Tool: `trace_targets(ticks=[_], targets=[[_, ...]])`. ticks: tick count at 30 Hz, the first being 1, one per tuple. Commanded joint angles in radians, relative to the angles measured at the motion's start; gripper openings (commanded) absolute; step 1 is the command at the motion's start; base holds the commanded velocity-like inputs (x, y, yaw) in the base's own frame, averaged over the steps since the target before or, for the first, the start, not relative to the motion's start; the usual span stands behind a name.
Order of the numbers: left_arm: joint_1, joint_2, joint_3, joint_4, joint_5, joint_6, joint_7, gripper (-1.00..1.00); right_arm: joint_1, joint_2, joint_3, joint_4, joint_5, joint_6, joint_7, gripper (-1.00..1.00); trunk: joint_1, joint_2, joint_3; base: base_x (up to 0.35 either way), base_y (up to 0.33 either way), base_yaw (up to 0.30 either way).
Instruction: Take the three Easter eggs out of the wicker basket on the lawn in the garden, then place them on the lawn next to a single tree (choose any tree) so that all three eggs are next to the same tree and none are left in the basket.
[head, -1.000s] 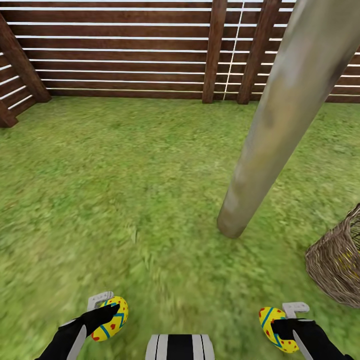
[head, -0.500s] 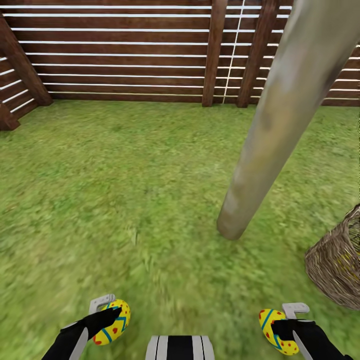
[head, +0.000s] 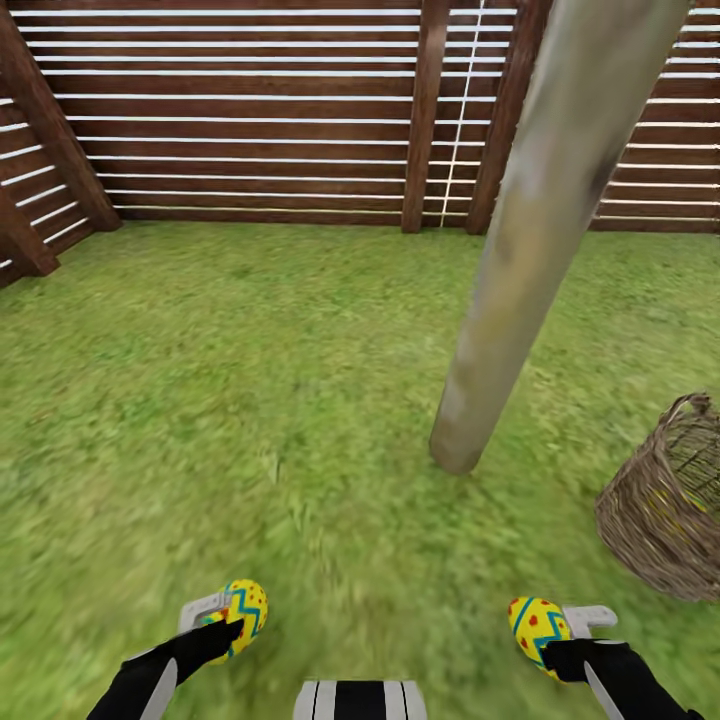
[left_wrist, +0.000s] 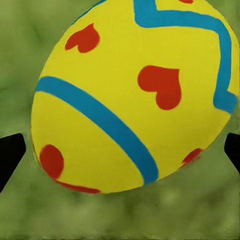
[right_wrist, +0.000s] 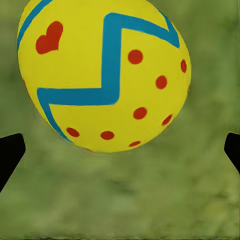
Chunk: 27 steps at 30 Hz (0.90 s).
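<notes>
Two yellow Easter eggs with blue zigzags and red marks lie low over the lawn (head: 250, 380), in front of the tree (head: 520, 240). The left egg (head: 245, 606) (left_wrist: 130, 95) sits between the fingers of my left gripper (head: 218, 620), which is open with black fingertips (left_wrist: 10, 152) spread wide. The right egg (head: 536, 624) (right_wrist: 102, 75) lies just ahead of my open right gripper (head: 570, 632), clear of one fingertip (right_wrist: 232, 147). The wicker basket (head: 660, 520) stands on the grass right of the trunk. Its inside is mostly hidden, and I cannot make out a third egg.
A brown slatted fence (head: 250, 110) closes off the garden at the back and the left corner. The trunk's base (head: 455, 450) meets the grass about midway between the eggs and the fence. Open grass stretches to the left of the tree.
The camera has tipped a little, sliding fence and basket in the picture. Both eggs have slipped forward out of the fingers, away from the grippers, toward the tree.
</notes>
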<state>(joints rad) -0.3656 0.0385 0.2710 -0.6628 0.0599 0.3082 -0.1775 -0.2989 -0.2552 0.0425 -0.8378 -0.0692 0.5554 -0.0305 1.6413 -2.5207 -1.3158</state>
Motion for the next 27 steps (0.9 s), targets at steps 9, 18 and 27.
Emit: trace_targets(ticks=[9,18,27], targets=[[0.000,-0.015,0.004,-0.001,0.000,0.008,-0.004,1.00,0.000,0.000,0.004,0.000,-0.007,0.005,-0.003,1.00,-0.005,0.002,0.034,-0.340,0.000,0.000],[0.001,-0.029,0.003,0.000,-0.001,0.007,-0.004,1.00,0.000,0.001,0.004,0.000,-0.007,0.005,-0.003,1.00,-0.009,0.004,0.069,-0.107,-0.002,0.000],[0.000,-0.049,0.002,0.005,-0.005,-0.021,-0.004,1.00,0.000,-0.001,0.003,-0.001,-0.007,0.005,0.002,1.00,-0.013,0.006,0.104,-0.179,-0.262,0.000]])
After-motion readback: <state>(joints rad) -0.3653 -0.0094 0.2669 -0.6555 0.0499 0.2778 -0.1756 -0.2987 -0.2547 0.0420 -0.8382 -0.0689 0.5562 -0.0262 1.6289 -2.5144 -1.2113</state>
